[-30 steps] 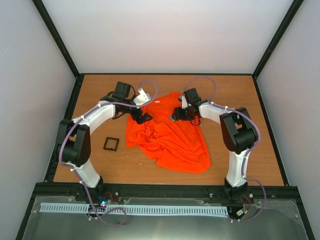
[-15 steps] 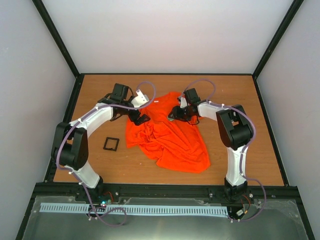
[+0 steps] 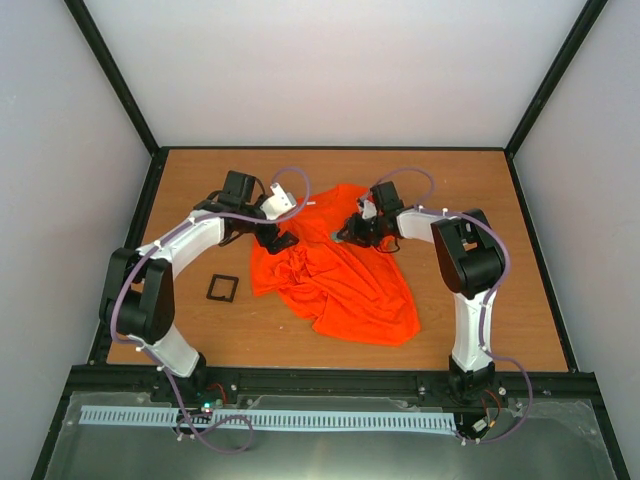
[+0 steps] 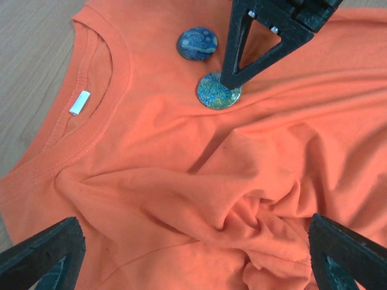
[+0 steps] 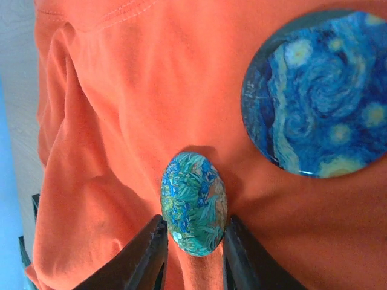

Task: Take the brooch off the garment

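Note:
The orange garment [image 3: 345,285] lies crumpled on the table. Two round brooches sit near its collar: a blue swirled one [image 4: 197,44] and a green-blue one [image 4: 218,90]. My right gripper [image 5: 195,225] has a finger on each side of the green-blue brooch [image 5: 193,202] and is closing on it; the blue one [image 5: 314,96] lies just beside it. In the top view the right gripper [image 3: 349,232] is at the shirt's upper part. My left gripper [image 4: 196,260] is open wide over the shirt's folds, at the shirt's left edge in the top view [image 3: 278,240].
A small black square frame [image 3: 222,288] lies on the wooden table [image 3: 180,180] left of the shirt. A white label [image 4: 79,103] shows inside the collar. Black rails edge the table, with white walls behind.
Both arms shifted only slightly. The left gripper edged a little left on the shirt, and the right wrist turned a little while staying at the brooches.

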Controlling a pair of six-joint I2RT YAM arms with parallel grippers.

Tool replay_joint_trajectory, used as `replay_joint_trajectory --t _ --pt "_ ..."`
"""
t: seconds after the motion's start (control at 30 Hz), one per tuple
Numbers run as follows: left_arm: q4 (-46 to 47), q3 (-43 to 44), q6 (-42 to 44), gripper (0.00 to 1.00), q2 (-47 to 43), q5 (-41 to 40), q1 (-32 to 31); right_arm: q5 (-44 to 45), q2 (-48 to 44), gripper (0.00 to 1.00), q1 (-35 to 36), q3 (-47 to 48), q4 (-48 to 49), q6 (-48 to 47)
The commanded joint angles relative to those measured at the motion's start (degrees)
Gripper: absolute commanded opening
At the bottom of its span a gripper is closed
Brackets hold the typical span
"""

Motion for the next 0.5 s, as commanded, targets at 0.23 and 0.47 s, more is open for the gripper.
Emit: replay_joint_trajectory --t 0.23,0.47 --pt "11.9 0.8 9.0 1.00 6.7 -5.4 -5.9 -6.4 1.9 0.03 -1.4 -1.6 7.7 9.3" --pt "23.9 -0.4 14.8 1.00 12.5 -10.7 -7.9 -8.2 1.4 0.03 -3.0 -2.6 11.1 13.5"
